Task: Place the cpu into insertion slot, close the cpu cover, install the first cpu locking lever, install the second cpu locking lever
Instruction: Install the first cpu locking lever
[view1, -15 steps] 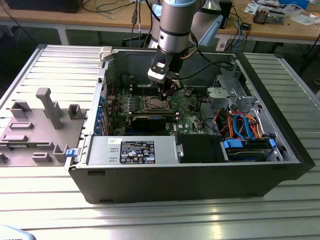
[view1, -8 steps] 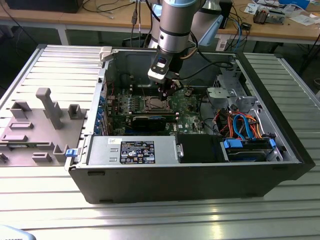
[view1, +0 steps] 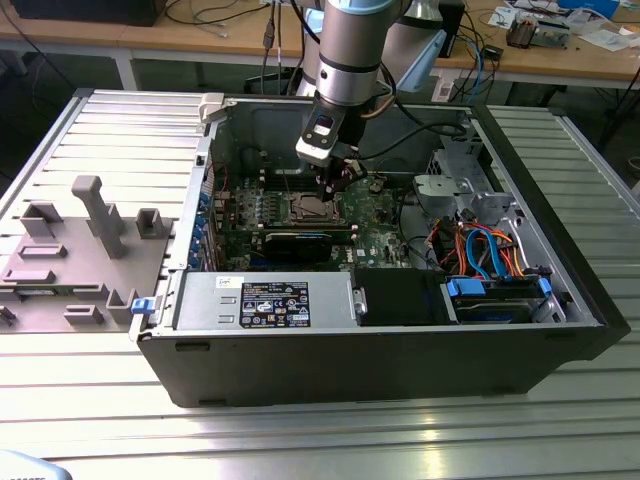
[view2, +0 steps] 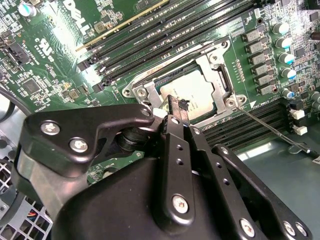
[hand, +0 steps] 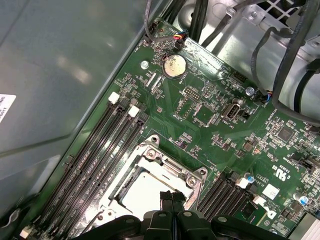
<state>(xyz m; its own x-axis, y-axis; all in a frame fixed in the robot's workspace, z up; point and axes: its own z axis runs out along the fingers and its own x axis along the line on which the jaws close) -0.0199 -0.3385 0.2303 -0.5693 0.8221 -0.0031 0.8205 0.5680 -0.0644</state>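
Gripper (hand: 172, 196) pinched together on nothing, tips poised at the insertion slot (view2: 137, 91) rim. Inside that slot, the cpu (view2: 189, 91) lying flat; locking lever (view2: 272, 131) angled out from the slot's corner. Likely best: press straight down on the slot's rim, slowly, never on the cpu.

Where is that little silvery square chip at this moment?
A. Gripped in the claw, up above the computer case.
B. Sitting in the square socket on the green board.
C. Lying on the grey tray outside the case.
B: the cpu lies flat in the insertion slot on the green motherboard, and the claw close by holds nothing.
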